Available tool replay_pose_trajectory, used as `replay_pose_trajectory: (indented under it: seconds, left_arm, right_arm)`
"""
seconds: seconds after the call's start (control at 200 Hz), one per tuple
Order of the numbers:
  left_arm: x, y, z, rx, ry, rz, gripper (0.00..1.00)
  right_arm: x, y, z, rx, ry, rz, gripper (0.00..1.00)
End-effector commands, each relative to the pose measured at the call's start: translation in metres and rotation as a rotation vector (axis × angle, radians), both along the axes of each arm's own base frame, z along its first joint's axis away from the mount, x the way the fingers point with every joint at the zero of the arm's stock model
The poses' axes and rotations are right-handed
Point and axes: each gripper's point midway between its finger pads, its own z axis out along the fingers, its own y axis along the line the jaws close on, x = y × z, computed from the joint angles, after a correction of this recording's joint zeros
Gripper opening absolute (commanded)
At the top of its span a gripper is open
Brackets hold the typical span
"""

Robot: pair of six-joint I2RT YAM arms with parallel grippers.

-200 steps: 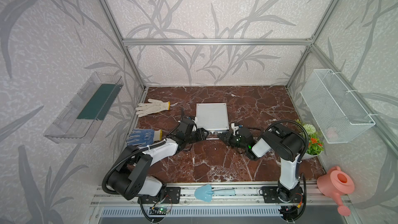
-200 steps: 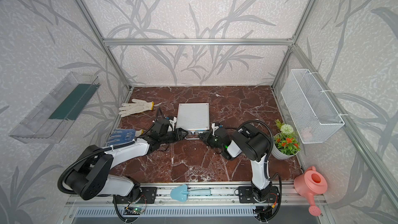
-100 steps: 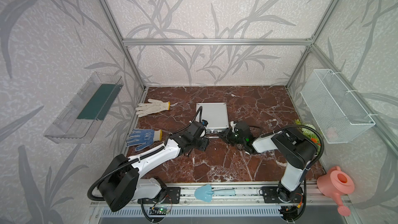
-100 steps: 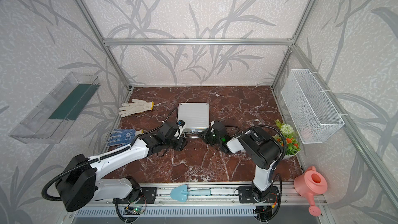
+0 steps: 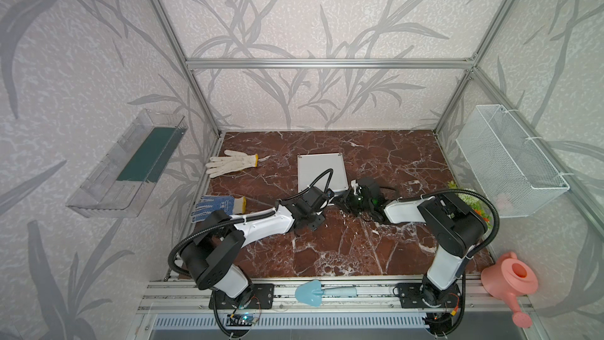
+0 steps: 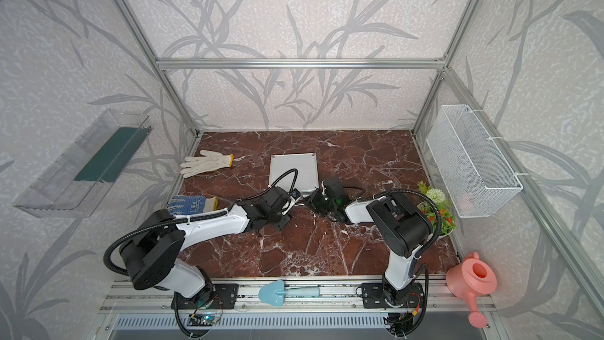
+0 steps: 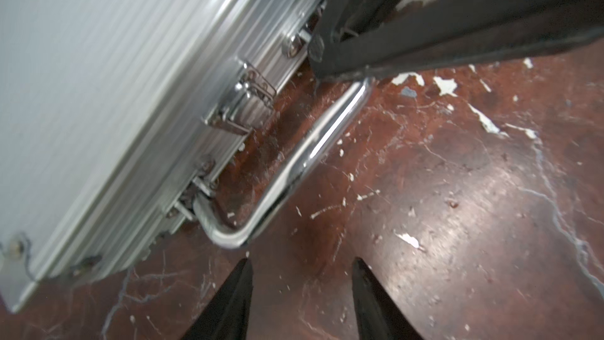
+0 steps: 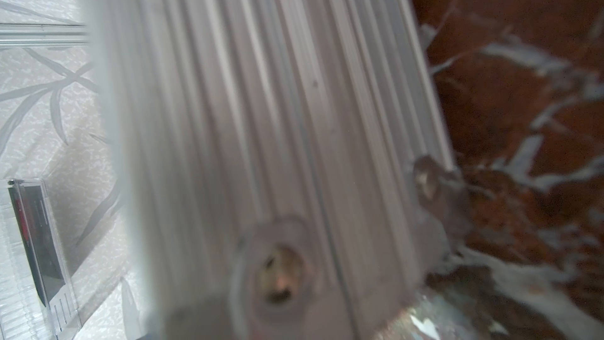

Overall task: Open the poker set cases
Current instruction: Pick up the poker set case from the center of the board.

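The poker set case [image 5: 322,171] [image 6: 293,171] is a flat ribbed silver box lying shut near the middle of the marble table. In the left wrist view its front side shows a latch [image 7: 242,103] and a chrome handle [image 7: 294,165] sticking out from the case. My left gripper [image 7: 302,263] is open just short of the handle's corner, with only bare table between its fingers. My right gripper [image 7: 318,58] [image 5: 342,199] is shut on the handle near its other end. The right wrist view is filled by the blurred case side [image 8: 261,109].
A white glove [image 5: 230,165] and a blue glove [image 5: 219,206] lie at the left. A potted plant [image 5: 474,202] stands at the right edge behind the right arm. A wire basket [image 5: 510,161] and a clear shelf [image 5: 130,165] hang on the side walls. A blue trowel [image 5: 313,292] and a pink watering can [image 5: 510,281] sit at the front.
My left arm has turned its gripper, keeping it near the handle. The right gripper has raised the handle a little. The case stays shut.
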Motion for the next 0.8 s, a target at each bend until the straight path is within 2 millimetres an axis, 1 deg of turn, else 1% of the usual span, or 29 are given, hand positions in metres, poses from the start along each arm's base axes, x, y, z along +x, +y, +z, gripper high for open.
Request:
replay_pose_trajectory:
  seconds: [0.0, 0.15, 0.265, 0.33, 0.41, 0.535, 0.7, 0.795]
  left_arm:
    - [0.017, -0.012, 0.008, 0.047, -0.079, -0.088, 0.51]
    - [0.025, -0.018, 0.003, 0.073, -0.090, -0.107, 0.47]
    - [0.027, -0.021, -0.004, 0.105, -0.083, -0.122, 0.43]
    - [0.027, -0.024, -0.001, 0.145, -0.120, -0.134, 0.42]
    - [0.026, -0.030, 0.011, 0.160, -0.173, -0.155, 0.43]
    - [0.023, -0.036, 0.022, 0.110, -0.195, -0.178, 0.43]
    - [0.015, -0.043, 0.017, 0.029, -0.181, -0.207, 0.41]
    - [0.011, -0.045, 0.022, -0.056, -0.168, -0.217, 0.40]
  right_arm:
    - [0.023, 0.012, 0.063, 0.100, -0.176, 0.014, 0.00]
    - [0.023, 0.012, 0.064, 0.106, -0.177, 0.015, 0.00]
    - [0.024, 0.010, 0.067, 0.109, -0.180, 0.013, 0.00]
    - [0.024, 0.009, 0.066, 0.103, -0.175, 0.015, 0.00]
    - [0.025, 0.007, 0.065, 0.105, -0.170, 0.011, 0.00]
    - [0.026, 0.009, 0.064, 0.119, -0.160, 0.013, 0.00]
    - [0.029, 0.006, 0.065, 0.128, -0.148, 0.008, 0.00]
    - [0.029, 0.005, 0.069, 0.130, -0.147, 0.006, 0.00]
